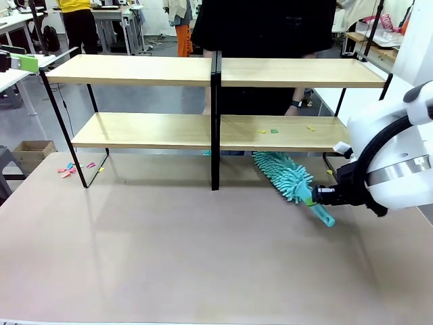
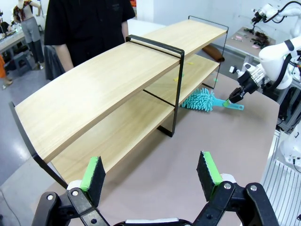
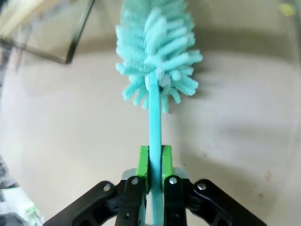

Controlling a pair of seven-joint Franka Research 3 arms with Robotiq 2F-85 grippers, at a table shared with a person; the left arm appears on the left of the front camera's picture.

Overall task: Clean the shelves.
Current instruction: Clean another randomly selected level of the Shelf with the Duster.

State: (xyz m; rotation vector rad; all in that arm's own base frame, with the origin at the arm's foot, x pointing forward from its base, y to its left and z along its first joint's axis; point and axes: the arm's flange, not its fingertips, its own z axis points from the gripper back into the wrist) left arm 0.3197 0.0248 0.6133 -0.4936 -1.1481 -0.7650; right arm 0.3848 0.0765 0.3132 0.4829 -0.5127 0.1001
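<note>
1. The left gripper (image 2: 150, 172) hung off the left end of the shelves (image 1: 214, 74), its green pads well apart with nothing between them.
2. Pink, blue and yellow paper scraps (image 1: 71, 168) lay on the table (image 1: 169, 257), just outside the shelves' left leg.
3. The shelves stood across the far half of the table: two side-by-side units, each with an upper and a lower light wooden board on a thin black frame. A person in a black top (image 1: 264, 27) stood behind them.
4. Small yellow and green scraps (image 1: 267, 131) sat on the lower right board.
5. A teal fluffy duster (image 1: 284, 177) lay slanted in front of the right unit, its head partly under the lower board's front edge, its handle pointing away from the shelves.
6. The right gripper (image 1: 318, 196) was clamped on the duster's handle, in front of the shelves' right end and apart from the frame.
</note>
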